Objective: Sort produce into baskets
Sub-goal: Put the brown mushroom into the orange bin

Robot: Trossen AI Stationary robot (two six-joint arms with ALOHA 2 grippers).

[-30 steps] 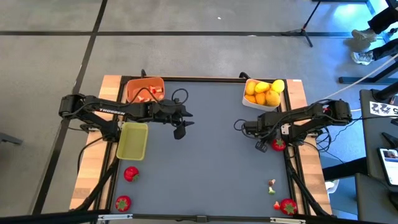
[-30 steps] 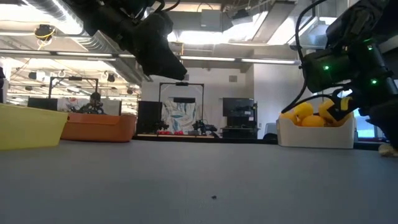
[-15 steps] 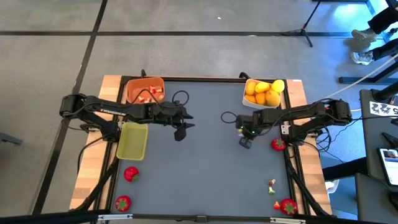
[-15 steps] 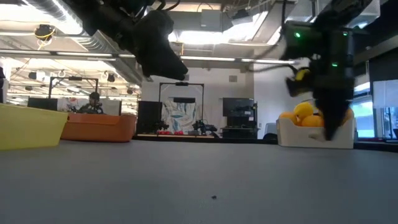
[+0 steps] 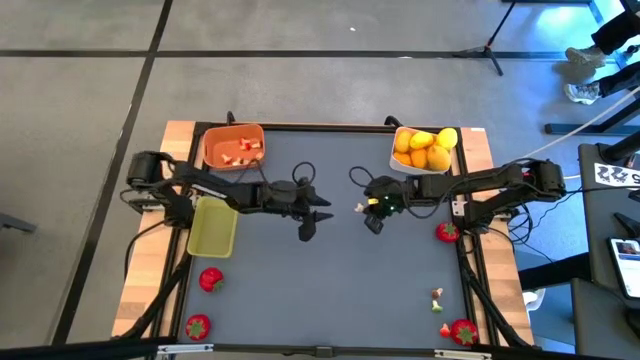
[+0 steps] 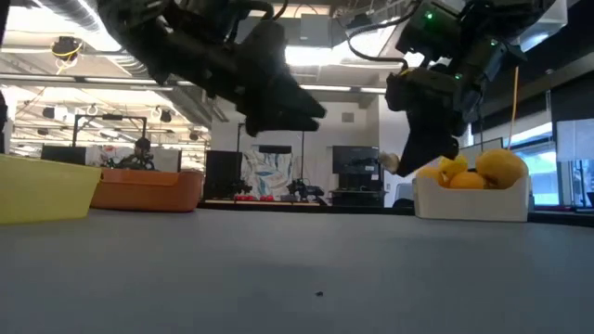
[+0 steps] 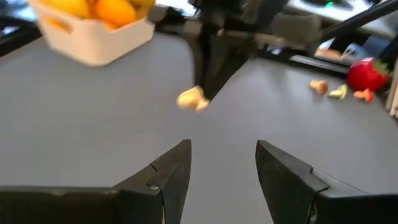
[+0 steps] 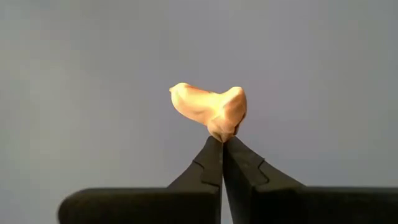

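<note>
My right gripper (image 5: 364, 211) is over the middle of the table, shut on a tiny pale bit of produce (image 8: 210, 107); the bit also shows in the left wrist view (image 7: 191, 99) and in the low view (image 6: 390, 162). My left gripper (image 5: 308, 229) is open and empty just left of it, its fingers (image 7: 171, 171) pointing toward the bit. The orange basket (image 5: 233, 146) holds small red bits. The white basket (image 5: 421, 150) holds citrus fruits. The yellow-green basket (image 5: 213, 226) stands at the left. My right gripper pinches the pale bit by one narrow end (image 8: 219, 132) between its two fingertips. The fingers slant down toward the table's left. The bit sticks out beyond the tips, lifted clear of the table.
Strawberries lie at the near left (image 5: 210, 279) (image 5: 197, 326), at the right edge (image 5: 447, 232) and at the near right (image 5: 463, 331). Small bits (image 5: 438, 297) lie near the right edge. The grey table top (image 5: 330, 290) is bare between them.
My right gripper has gone from beside the strawberry at the right edge toward the table's left, to the middle. My left gripper has reached toward the table's right and a little toward the near edge, closing on the right gripper.
</note>
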